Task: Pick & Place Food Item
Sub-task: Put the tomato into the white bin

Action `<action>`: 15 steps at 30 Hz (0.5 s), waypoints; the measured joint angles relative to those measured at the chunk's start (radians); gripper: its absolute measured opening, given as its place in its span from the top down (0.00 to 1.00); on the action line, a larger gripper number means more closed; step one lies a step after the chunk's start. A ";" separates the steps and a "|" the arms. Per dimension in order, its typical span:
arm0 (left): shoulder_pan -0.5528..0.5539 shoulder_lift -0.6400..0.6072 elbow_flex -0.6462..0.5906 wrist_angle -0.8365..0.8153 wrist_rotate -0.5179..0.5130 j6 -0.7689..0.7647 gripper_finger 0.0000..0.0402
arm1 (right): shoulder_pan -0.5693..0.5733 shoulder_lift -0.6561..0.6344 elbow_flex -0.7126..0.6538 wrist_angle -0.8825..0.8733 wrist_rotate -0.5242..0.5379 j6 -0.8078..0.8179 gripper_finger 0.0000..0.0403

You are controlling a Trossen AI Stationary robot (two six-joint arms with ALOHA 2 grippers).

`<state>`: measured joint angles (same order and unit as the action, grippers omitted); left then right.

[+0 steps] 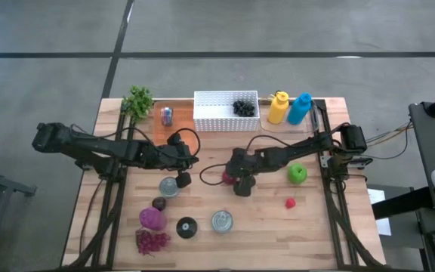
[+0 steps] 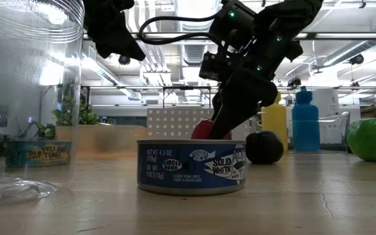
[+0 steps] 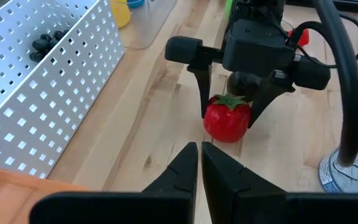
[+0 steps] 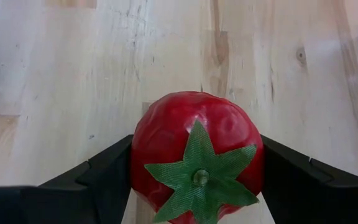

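Note:
A red tomato (image 4: pixel 194 149) with a green star-shaped calyx sits near the table's middle (image 1: pixel 227 177). My right gripper (image 4: pixel 194 168) is shut on it, one dark finger on each flank; the left wrist view shows it from the front (image 3: pixel 229 121). The tomato's underside appears to rest on the wooden table (image 3: pixel 142 124). My left gripper (image 3: pixel 199 155) is shut and holds nothing. It hangs above the table just left of the tomato (image 1: pixel 183 180), pointing toward it. My right gripper pinches the tomato between its two fingers, on the two opposite flanks (image 4: pixel 143 146) at about mid height. The fingers (image 3: pixel 205 93) slant down from the table's right side. The tomato stands upright, calyx up, its bottom seemingly on the table.
A white perforated basket (image 1: pixel 226 111) with dark grapes stands at the back, with a yellow bottle (image 1: pixel 278 107) and a blue bottle (image 1: pixel 299 108) to its right. A green apple (image 1: pixel 297 174), a small red fruit (image 1: pixel 290 202), tins (image 1: pixel 222 221) and purple items (image 1: pixel 152 219) lie nearby.

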<state>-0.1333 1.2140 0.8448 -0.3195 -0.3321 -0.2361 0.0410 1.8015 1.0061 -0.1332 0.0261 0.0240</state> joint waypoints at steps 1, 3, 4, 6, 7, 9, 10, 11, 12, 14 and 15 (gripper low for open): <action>0.000 0.000 0.000 0.000 0.000 0.000 0.94 | 0.000 0.000 0.000 0.006 0.000 -0.002 0.30; 0.000 0.000 0.000 0.000 0.000 0.000 0.94 | 0.000 -0.001 0.000 0.013 0.000 -0.007 0.31; 0.000 0.000 0.000 0.000 0.000 0.000 0.94 | 0.000 -0.005 0.000 0.012 0.000 -0.010 0.32; 0.000 0.000 0.000 0.000 0.000 0.000 0.94 | 0.000 -0.010 0.000 0.013 0.001 -0.027 0.33; 0.000 0.000 0.000 0.000 0.000 0.000 0.94 | 0.000 -0.016 0.000 0.011 0.002 -0.035 0.33; 0.000 0.000 0.000 0.000 0.000 0.000 0.94 | 0.000 -0.027 0.000 0.009 0.002 -0.047 0.34; 0.000 0.000 0.000 0.000 0.000 0.000 0.94 | 0.000 -0.034 0.000 0.009 0.002 -0.046 0.34; 0.000 0.000 0.000 0.000 0.000 0.000 0.94 | 0.000 -0.043 0.000 0.009 0.003 -0.045 0.34; 0.000 0.000 0.000 0.000 0.000 0.000 0.94 | 0.000 -0.051 0.000 0.009 0.004 -0.042 0.34; 0.000 0.000 0.000 0.000 0.000 0.000 0.94 | 0.000 -0.067 0.000 0.014 0.025 -0.032 0.34; 0.000 0.000 0.000 0.000 0.000 0.000 0.94 | 0.000 -0.076 0.000 0.017 0.042 -0.028 0.34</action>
<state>-0.1332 1.2140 0.8448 -0.3195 -0.3321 -0.2361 0.0410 1.7260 1.0061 -0.1165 0.0679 -0.0042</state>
